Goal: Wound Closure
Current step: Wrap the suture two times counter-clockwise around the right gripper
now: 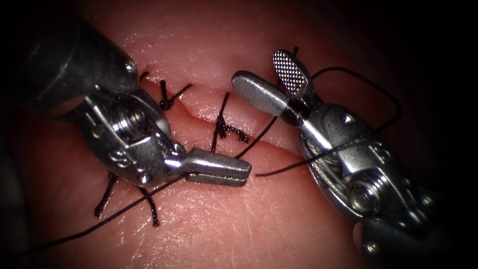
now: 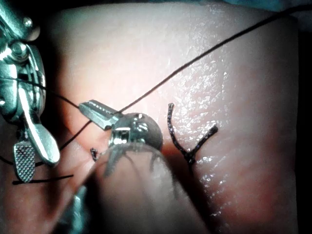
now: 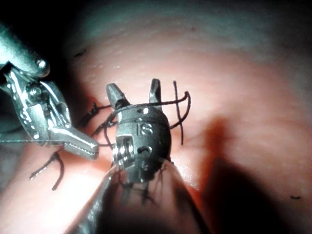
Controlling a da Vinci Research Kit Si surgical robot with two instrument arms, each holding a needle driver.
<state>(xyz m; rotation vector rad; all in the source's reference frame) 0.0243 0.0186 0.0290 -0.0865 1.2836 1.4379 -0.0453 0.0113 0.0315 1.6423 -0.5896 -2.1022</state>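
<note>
Pink tissue [image 1: 239,224] lies under both my tools, with the cut [image 1: 209,107] running across it. My left pincer [image 1: 219,169] is closed tight on the thread [image 1: 99,224], which runs from its jaws off to the near left. My right pincer [image 1: 271,82] is wide open like a V and holds nothing, though thread loops around its wrist. Between the two pincers a tied knot [image 1: 224,129] sits on the cut, and another knot [image 1: 167,99] sits farther left. Short cut ends [image 1: 107,197] stick up from the tissue near my left tool. I cannot see the needle.
</note>
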